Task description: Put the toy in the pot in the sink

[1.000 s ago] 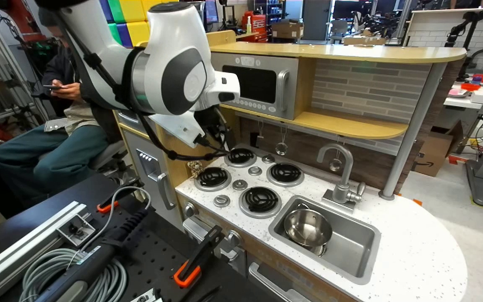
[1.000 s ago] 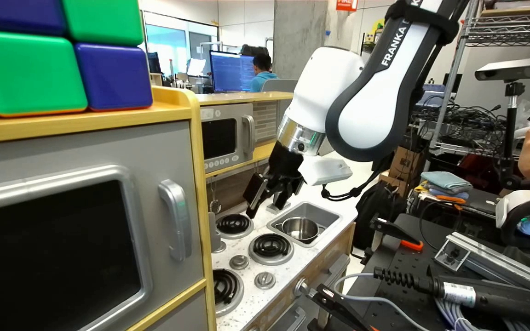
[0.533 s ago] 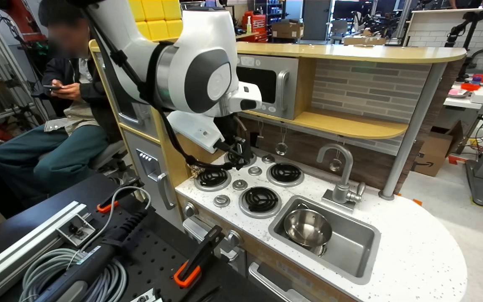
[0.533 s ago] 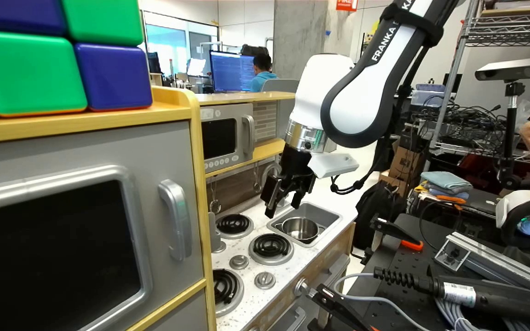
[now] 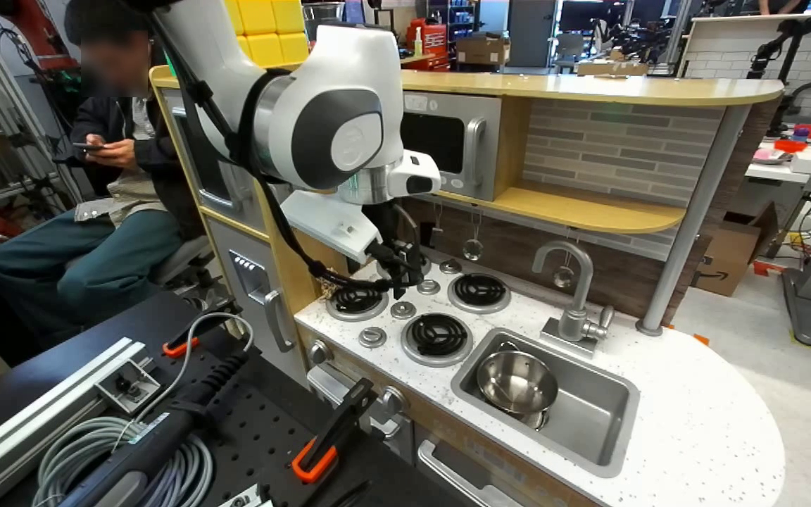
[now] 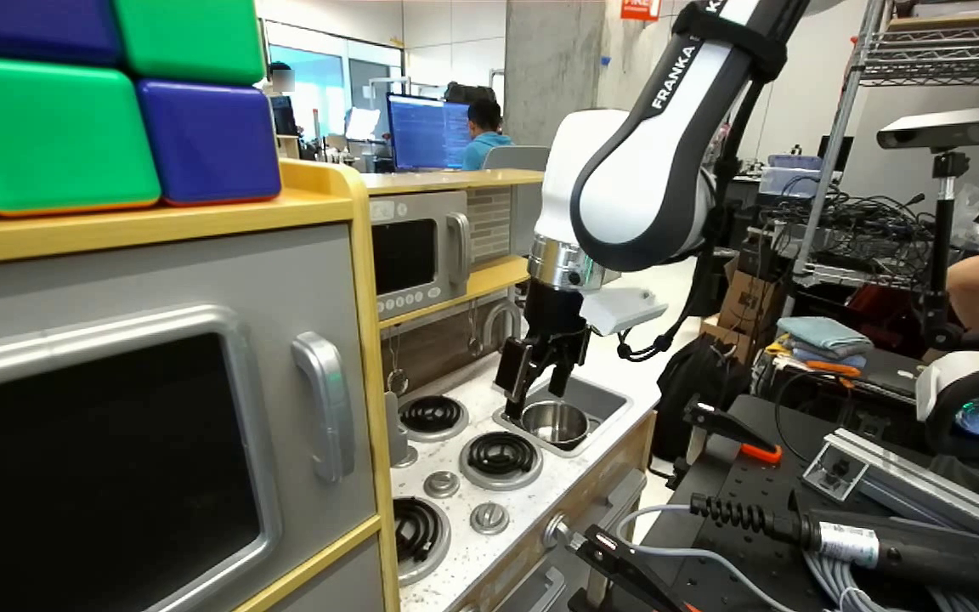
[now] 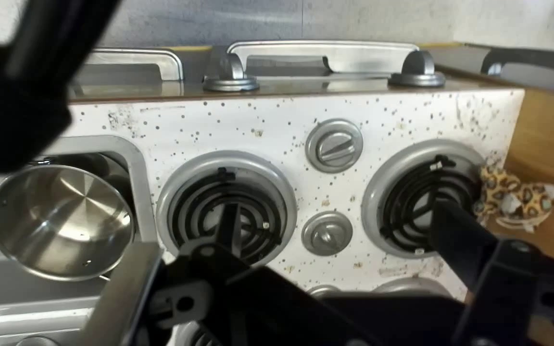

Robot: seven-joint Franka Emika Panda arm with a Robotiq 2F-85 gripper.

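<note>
Leopard-print plush toy (image 7: 517, 199) at the end of the white counter (image 7: 277, 120), beside the outer burner (image 7: 414, 194) and next to the wooden side panel (image 7: 548, 139); whether it leans on the panel, cannot tell.

Robotiq gripper (image 7: 334, 211) spread, nothing between its fingers; in the wrist view the tips hang over the outer burner and the sink-side burner (image 7: 212, 197).

Key relation: toy lies to the right in the wrist view, just past the fingertip (image 7: 455, 230) on that side, so outside the gap. Its long axis runs roughly across that view, near the line along which the fingers part. My read: the gripper must shift that way, then lower; a quarter turn would probably let it pinch the narrow side, since the panel looks to leave little room for a finger.

Silver pot (image 7: 60, 223) lies the opposite way, to the left, in the sink (image 7: 144, 206); no toy seen inside. Step in hand, I judge: approach, grasp not yet made.

Views differ. In an exterior view, the toy (image 5: 326, 287) is a small tan patch, partly behind a hanging black cable (image 5: 317, 269). In an exterior view, where the grey-doored cabinet (image 6: 175, 408) fills the near side, toy not seen; there the gripper (image 6: 536, 397) lines up with the sink, while the wrist view sets it over the burners.
</note>
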